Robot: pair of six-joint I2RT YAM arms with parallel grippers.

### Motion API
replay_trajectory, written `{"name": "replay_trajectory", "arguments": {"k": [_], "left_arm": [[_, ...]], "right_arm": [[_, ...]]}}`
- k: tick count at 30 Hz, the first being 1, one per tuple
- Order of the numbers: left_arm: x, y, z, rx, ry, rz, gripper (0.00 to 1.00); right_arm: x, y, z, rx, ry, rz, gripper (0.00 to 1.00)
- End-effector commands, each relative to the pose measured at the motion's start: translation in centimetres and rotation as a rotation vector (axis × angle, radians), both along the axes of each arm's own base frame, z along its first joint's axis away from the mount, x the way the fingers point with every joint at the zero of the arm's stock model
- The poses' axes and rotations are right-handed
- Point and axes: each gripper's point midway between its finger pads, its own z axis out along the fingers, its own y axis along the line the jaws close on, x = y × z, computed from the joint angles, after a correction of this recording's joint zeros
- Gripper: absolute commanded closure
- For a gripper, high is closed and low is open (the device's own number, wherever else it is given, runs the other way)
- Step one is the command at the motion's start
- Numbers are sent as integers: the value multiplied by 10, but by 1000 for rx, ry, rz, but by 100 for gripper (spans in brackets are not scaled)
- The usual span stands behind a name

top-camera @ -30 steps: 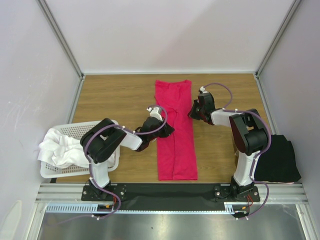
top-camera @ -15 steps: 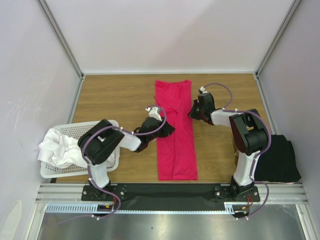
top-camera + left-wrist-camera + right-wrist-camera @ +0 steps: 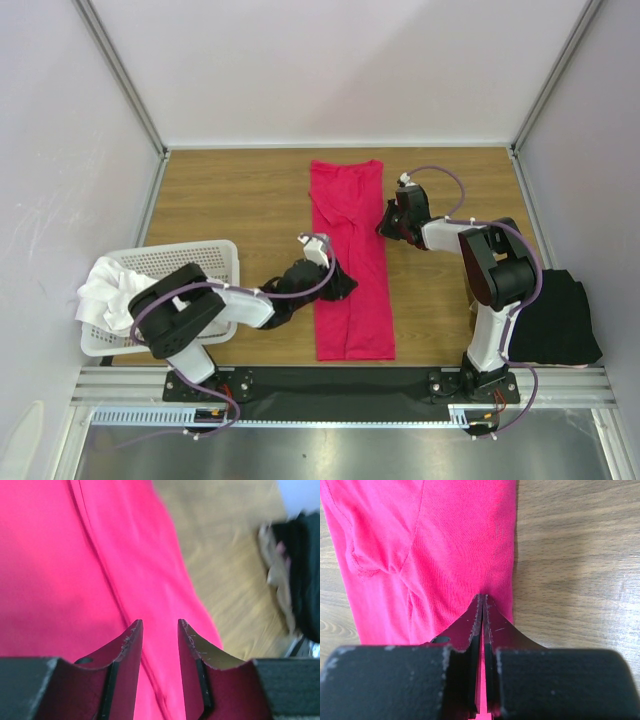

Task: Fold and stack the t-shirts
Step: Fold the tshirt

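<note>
The crimson-pink t-shirt (image 3: 346, 200) lies on the wooden table as a long narrow strip, its sides folded in. At the strip's middle my left gripper (image 3: 341, 283) is low over the fabric (image 3: 75, 570). It (image 3: 159, 625) is open, with nothing between the fingers. My right gripper (image 3: 383, 228) is at the strip's right edge. It (image 3: 483, 597) is shut, pinching the pink fabric (image 3: 445, 540) close to that edge. A folded black t-shirt (image 3: 555, 315) lies at the near right. White t-shirts (image 3: 112, 295) are bunched in the basket.
A white perforated plastic basket (image 3: 205, 253) stands at the near left, beside the left arm's base. White walls with metal posts close in the table on three sides. The black shirt (image 3: 305, 570) shows blurred at the right of the left wrist view.
My left gripper has opened, letting go of the pink shirt, and has moved along its middle toward the near side. The right gripper has not moved.
</note>
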Motion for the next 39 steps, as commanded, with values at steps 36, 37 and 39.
{"name": "replay_trajectory", "arguments": {"k": [36,37,39], "left_arm": [[-23,-8,-26,-23,50,32,82],[-23,-8,-25,-22,49,35,86],[-23,-7,-25,-20,48,40,88]], "right_arm": [[-3,-2,-2,-49,-18,-6,100],[-4,-2,-2,-49,-18,-5,100],[-4,-3,-3,-50,-15,-8,100]]}}
